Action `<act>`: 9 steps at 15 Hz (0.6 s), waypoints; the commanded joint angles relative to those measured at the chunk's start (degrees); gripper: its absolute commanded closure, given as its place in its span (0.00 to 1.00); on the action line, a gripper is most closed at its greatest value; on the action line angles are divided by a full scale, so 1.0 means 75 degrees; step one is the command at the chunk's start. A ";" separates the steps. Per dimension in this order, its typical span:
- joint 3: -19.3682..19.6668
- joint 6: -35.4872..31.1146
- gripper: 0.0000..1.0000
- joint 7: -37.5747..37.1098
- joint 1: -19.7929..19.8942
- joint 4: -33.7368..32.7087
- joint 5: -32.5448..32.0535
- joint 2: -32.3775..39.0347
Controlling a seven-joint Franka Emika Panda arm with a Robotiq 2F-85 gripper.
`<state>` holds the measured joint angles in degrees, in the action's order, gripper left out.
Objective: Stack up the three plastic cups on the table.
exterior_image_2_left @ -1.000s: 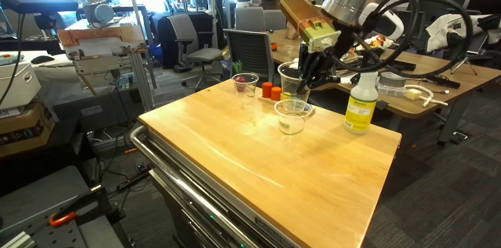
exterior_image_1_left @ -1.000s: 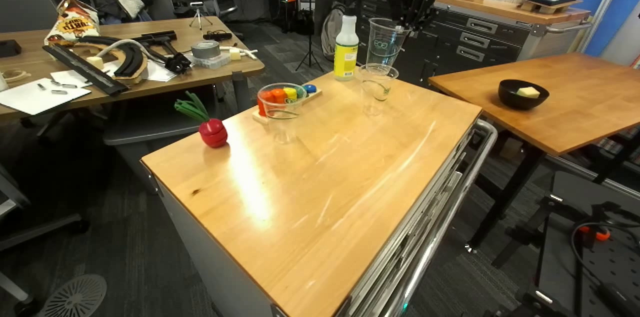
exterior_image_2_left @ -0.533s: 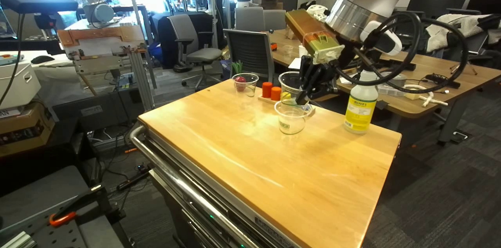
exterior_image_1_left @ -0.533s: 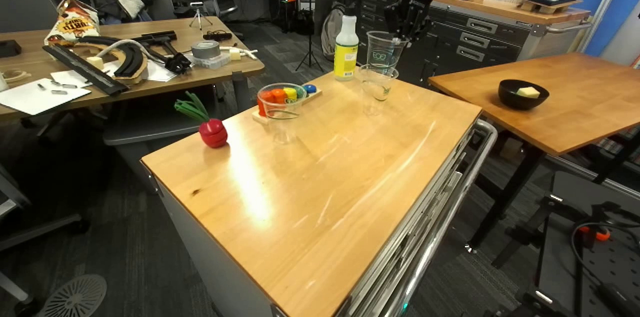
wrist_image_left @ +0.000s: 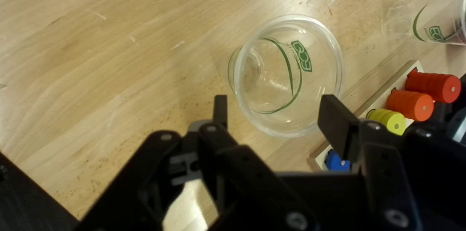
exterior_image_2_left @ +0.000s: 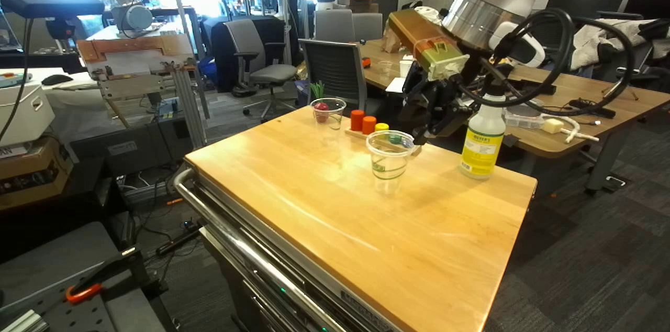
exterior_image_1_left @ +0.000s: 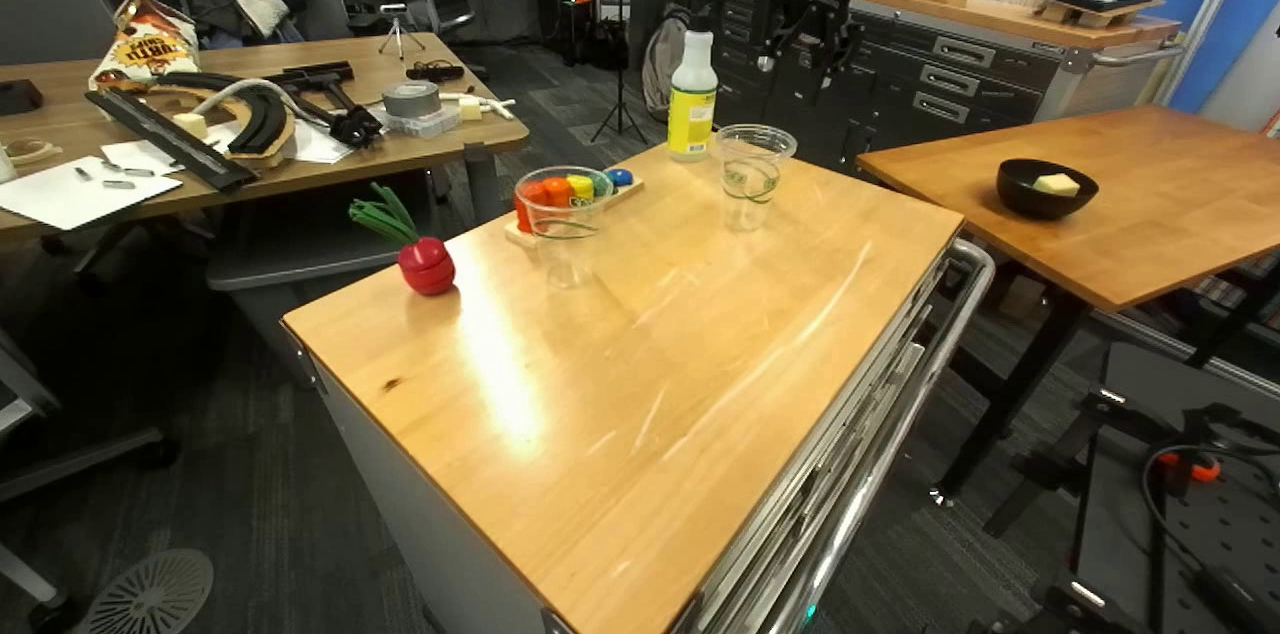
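Office chairs (exterior_image_2_left: 335,67) and a cluttered desk (exterior_image_1_left: 430,146) back a pale wooden worktop (exterior_image_1_left: 600,364), where one red radish-like object (exterior_image_1_left: 427,266), one five-coloured peg toy (wrist_image_left: 410,105) and one bottle (exterior_image_1_left: 691,119) line the edge opposite the metal rail (exterior_image_2_left: 230,233), the bottle nearest a corner. Two clear cups (exterior_image_2_left: 388,164), apparently nested, stand upright inward of the bottle and toy. A third cup (exterior_image_1_left: 565,249) stands beside the toy's red end, partly screening it in an exterior view. The jaws hang spread near the nested pair.

Glossy wooden table (exterior_image_1_left: 650,354); plastic cups (wrist_image_left: 287,76).
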<state>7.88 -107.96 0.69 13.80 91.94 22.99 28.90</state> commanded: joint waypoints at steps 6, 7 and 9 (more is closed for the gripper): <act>0.0010 0.0402 0.00 -0.0753 -0.0008 -0.0404 -0.0496 0.0222; 0.0022 0.0275 0.00 -0.0827 -0.0028 -0.0394 -0.0563 0.0289; 0.0002 0.0131 0.00 -0.0888 -0.0029 -0.0350 -0.0585 0.0372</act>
<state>7.90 -106.59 -4.00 13.79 91.18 19.78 29.95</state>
